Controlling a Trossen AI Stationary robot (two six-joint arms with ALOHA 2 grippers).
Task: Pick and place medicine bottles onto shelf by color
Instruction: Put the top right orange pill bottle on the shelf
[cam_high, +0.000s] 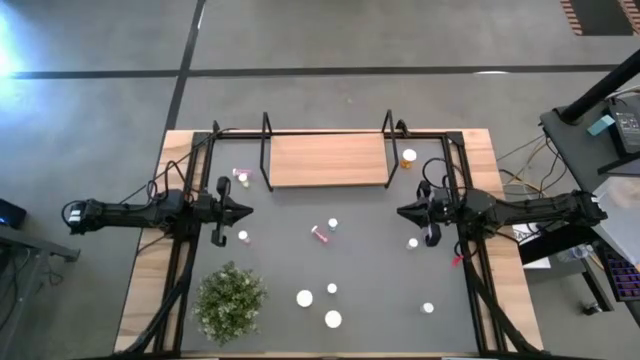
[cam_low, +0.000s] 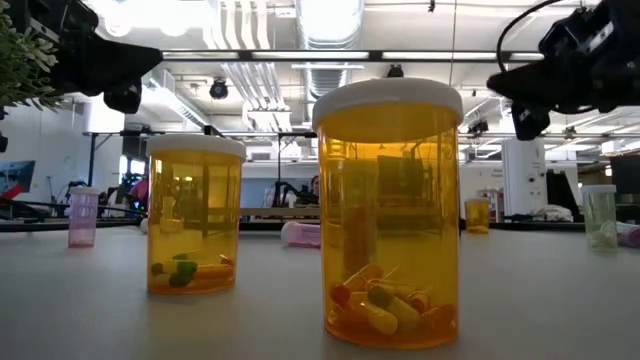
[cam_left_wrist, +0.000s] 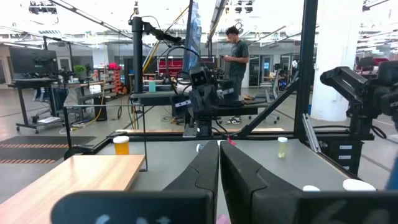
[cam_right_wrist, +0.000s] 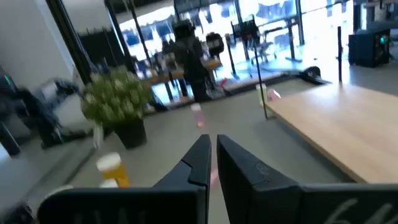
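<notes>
Shelf (cam_high: 327, 160): bare wooden board, upper centre of the high view, no bottle on it. Medicine bottles: scattered on the dark worktop (cam_high: 370, 300) below it; orange bottle (cam_high: 408, 157) just right of the shelf, pink bottle (cam_high: 322, 234) lying on its side at centre, long axis slanting toward lower right, small bottle (cam_high: 413, 243) upright. Left hand (cam_high: 247, 210): middle left, fingers closed, holding nothing, pointing right. Right hand (cam_high: 402, 211): middle right, fingers closed, empty, pointing left. Governing relation: the small bottle sits just below and right of the right hand's tip, no nearer than the bottle by the left hand; judged the likelier first pick, fingers needing to open first
</notes>
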